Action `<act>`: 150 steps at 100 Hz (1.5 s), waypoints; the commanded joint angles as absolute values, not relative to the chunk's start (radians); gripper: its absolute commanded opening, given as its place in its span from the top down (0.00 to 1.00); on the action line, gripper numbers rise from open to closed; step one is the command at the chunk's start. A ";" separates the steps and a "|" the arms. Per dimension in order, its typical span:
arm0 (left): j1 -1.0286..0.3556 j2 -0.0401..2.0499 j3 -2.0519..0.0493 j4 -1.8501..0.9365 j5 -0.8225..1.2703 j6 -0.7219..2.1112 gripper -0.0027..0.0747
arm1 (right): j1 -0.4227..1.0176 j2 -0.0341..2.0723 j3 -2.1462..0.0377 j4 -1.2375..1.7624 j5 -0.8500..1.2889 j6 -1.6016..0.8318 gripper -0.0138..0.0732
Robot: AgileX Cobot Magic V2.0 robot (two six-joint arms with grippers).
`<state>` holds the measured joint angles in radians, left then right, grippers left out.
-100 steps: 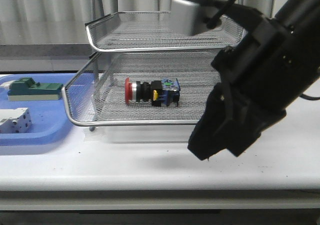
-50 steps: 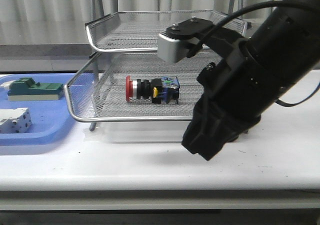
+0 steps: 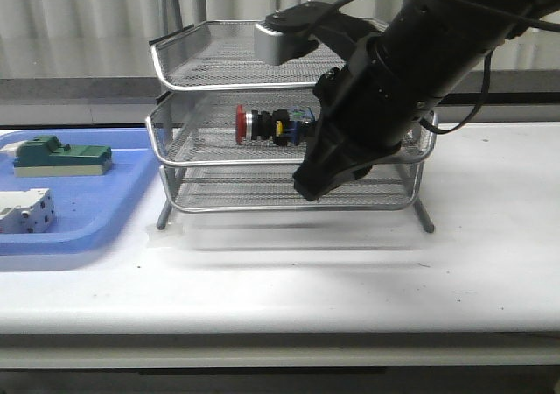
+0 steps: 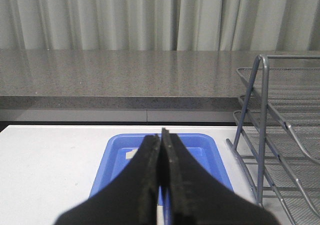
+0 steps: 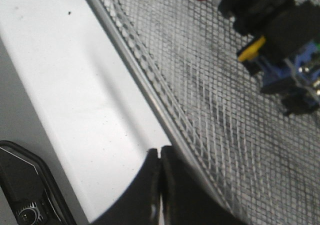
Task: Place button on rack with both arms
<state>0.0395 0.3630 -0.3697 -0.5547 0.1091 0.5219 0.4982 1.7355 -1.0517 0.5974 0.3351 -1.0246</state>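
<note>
1. Now the middle tray (image 3: 175, 140) of the rack (image 3: 289, 118) is seen pushed in, flush with the tiers above and below; half a second ago it was pulled out toward the camera.
2. The button (image 3: 273, 126) is carried inside that middle tier, lying on its side, red head pointed away from the right gripper (image 5: 160, 157).
3. The placement is judged essentially done; only arm withdrawal seems left.
4. Left of the rack: one blue tray (image 3: 87, 228), holding one green block (image 3: 57, 156) and one white terminal block (image 3: 24, 212).
5. Counted: one rack, three tiers, one button, two arms.
6. Left gripper (image 4: 160, 147): fingers pressed together, nothing held, parked high, short of the blue tray and pointing level toward it.
7. Right gripper: fingers closed on nothing, tips at the middle tray's front rim.
</note>
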 commanded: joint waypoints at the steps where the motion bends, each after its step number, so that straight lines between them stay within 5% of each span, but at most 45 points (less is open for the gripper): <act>1: 0.042 0.370 -0.399 -0.567 0.039 0.515 0.99 | 0.471 1.702 -1.104 0.598 0.307 -1.032 0.92; 37: 0.042 0.370 -0.399 -0.567 0.039 0.515 0.99 | 0.475 1.658 -1.107 0.662 0.560 -0.974 0.91; 70: 0.042 0.370 -0.399 -0.567 0.039 0.515 0.99 | 0.452 1.456 -1.103 0.592 0.534 -0.763 0.91; 150: 0.042 0.370 -0.399 -0.567 0.039 0.515 0.99 | 0.014 0.701 -0.710 0.505 0.528 -0.514 0.91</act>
